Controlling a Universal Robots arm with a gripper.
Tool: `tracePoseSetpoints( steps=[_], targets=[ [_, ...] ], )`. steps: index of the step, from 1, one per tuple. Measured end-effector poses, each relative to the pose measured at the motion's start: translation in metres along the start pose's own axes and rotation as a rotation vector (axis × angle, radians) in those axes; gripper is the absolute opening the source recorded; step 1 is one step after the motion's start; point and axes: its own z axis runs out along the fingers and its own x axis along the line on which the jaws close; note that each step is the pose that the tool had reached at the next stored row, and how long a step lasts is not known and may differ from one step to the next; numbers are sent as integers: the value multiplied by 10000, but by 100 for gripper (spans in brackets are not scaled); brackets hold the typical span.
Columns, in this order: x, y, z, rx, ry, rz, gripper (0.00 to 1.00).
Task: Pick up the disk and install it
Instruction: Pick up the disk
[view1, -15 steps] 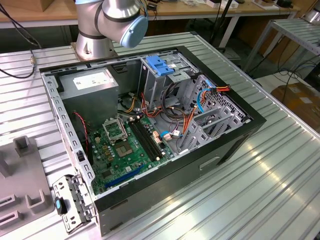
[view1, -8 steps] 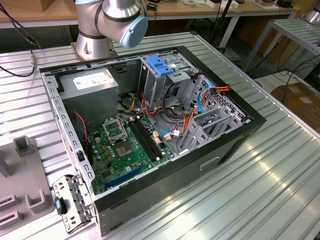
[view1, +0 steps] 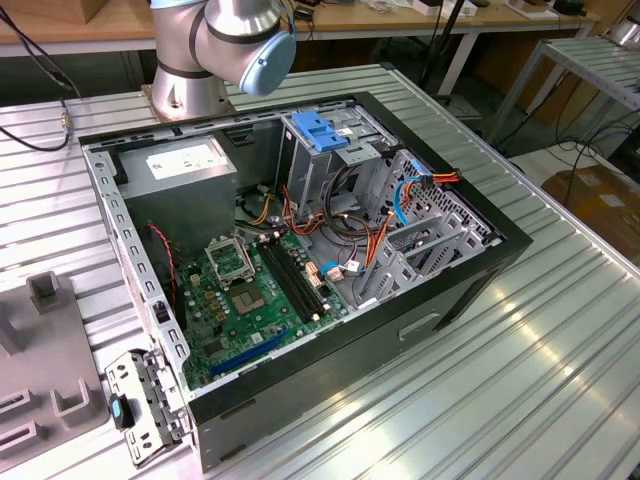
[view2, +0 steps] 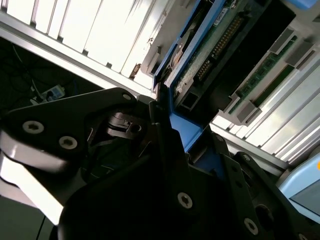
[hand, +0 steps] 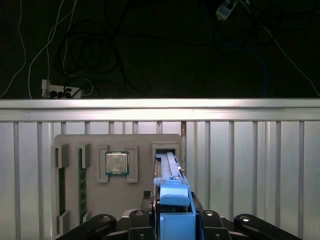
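Between the gripper (hand: 175, 215) fingers, in the first wrist view, the disk (hand: 171, 172) stands on edge, its far end at a slot of the tray (hand: 95, 141). In the second wrist view the fingers (view2: 159, 127) press its blue carrier frame (view2: 184, 131): I judge pick-up, needing a straight pull. In the exterior view the computer case (view1: 440, 300) lies open.

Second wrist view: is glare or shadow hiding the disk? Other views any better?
Second wrist view: the table is blown out white, the pincer near-black, the disk yet legible. First wrist view: disk evenly lit, blackness beyond the table edge. Exterior view: mild glare on the table.
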Motion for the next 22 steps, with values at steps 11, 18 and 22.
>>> tracePoseSetpoints(
  steps=[11, 18, 22],
  targets=[
    [0, 0, -1, 0, 0, 0, 37],
    [1, 0, -23, -9, -12, -1, 37],
    [2, -1, -95, -8, -114, 1, 37]
  ],
)
